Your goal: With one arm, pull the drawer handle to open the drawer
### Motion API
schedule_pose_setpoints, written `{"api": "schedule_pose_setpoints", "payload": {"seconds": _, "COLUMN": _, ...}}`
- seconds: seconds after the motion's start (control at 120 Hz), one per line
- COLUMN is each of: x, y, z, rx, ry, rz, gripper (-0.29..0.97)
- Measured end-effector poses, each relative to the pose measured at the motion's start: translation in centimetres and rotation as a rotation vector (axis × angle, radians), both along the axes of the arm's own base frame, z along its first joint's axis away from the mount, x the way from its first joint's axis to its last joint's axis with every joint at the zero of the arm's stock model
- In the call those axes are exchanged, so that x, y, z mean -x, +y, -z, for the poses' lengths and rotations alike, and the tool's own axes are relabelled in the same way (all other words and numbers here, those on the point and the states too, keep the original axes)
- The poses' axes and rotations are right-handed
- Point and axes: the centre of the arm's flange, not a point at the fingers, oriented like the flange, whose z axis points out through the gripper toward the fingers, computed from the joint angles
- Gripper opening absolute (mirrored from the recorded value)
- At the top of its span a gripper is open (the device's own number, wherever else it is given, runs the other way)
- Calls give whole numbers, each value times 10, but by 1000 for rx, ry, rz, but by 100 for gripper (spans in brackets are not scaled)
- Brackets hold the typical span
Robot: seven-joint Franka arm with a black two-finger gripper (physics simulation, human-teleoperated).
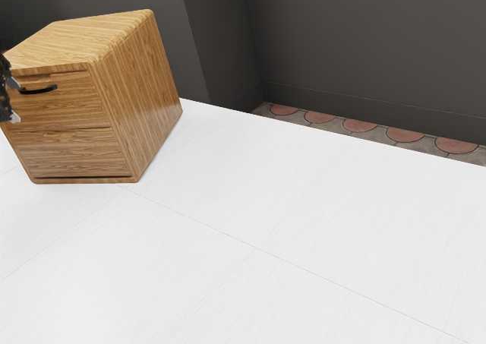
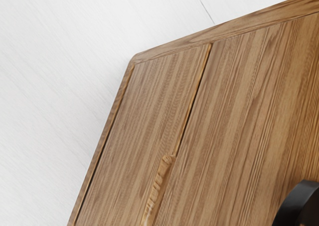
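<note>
- White worktop point(image 1: 304, 230) carries everything.
- Wooden cabinet point(image 1: 140, 86) stands at the exterior view's left, turned at an angle, two drawer fronts stacked.
- Top drawer point(image 1: 72, 107) looks flush with the lower drawer point(image 1: 72, 153).
- Black drawer handle point(image 1: 39, 90) sits high on the top drawer; its curved end shows in the wrist view point(image 2: 301, 206).
- Jaws at the exterior view's left edge, just beside the handle's end; cannot tell whether apart or together.

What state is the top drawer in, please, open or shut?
Shut: the top drawer sits flush with the lower drawer and the cabinet edge.
</note>
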Motion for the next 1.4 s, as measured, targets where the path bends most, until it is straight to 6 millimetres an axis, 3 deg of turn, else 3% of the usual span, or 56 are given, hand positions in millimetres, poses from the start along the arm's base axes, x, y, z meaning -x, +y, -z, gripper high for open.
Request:
{"api": "schedule_pose_setpoints", "payload": {"seconds": 0.333, "x": -1, "y": 6, "z": -5, "rx": -8, "ry": -15, "rz": 1, "gripper": 68}}
{"api": "schedule_pose_setpoints", "payload": {"seconds": 0.808, "x": -13, "y": 11, "z": 7, "rx": 13, "ry": -27, "rz": 25, "gripper": 68}}
{"api": "schedule_pose_setpoints", "payload": {"seconds": 1.4, "x": -22, "y": 4, "z": 11, "rx": 20, "ry": -24, "rz": 45, "gripper": 68}}
